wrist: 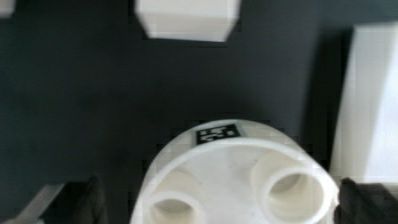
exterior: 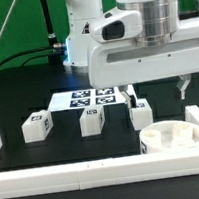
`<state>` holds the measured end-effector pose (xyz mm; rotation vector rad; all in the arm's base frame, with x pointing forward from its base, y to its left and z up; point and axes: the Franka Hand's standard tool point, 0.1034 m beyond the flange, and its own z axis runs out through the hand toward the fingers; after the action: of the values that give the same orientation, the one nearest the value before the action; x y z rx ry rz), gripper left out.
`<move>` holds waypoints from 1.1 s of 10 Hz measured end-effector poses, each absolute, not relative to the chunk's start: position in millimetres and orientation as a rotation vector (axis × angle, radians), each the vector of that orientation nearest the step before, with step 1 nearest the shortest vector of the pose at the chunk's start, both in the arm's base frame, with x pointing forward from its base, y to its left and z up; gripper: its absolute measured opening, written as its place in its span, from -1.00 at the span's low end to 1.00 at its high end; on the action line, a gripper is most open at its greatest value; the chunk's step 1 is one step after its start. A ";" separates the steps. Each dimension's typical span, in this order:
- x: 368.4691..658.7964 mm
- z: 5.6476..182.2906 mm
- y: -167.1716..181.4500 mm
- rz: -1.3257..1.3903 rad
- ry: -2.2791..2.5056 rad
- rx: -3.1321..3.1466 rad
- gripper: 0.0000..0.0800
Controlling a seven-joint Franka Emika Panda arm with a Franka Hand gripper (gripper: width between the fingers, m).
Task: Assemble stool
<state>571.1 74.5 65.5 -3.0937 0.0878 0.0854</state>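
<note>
Exterior view: gripper [exterior: 158, 90] hangs empty, jaws spread full, over the seat disc [exterior: 173, 137], which sits tucked into the white rail's [exterior: 56, 175] corner, probably so it can't slide, with three legs [exterior: 91, 121] lined up nearby; wrist view: disc sits between the fingertips [wrist: 75, 203], apparently lined up for a grasp.

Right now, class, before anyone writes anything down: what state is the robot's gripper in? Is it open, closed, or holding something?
Gripper: open, fingers spread wide, holding nothing; it hangs above the seat disc.
</note>
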 end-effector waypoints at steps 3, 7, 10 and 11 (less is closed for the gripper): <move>568.4 64.7 73.7 0.119 0.040 -3.094 0.62; 578.5 71.1 54.9 0.656 -0.019 -3.043 0.62; 570.6 65.9 55.5 0.903 -0.001 -2.981 0.62; 563.8 65.5 55.1 1.029 -0.005 -2.943 0.62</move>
<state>563.8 55.1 65.5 -2.9426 -0.0051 1.0294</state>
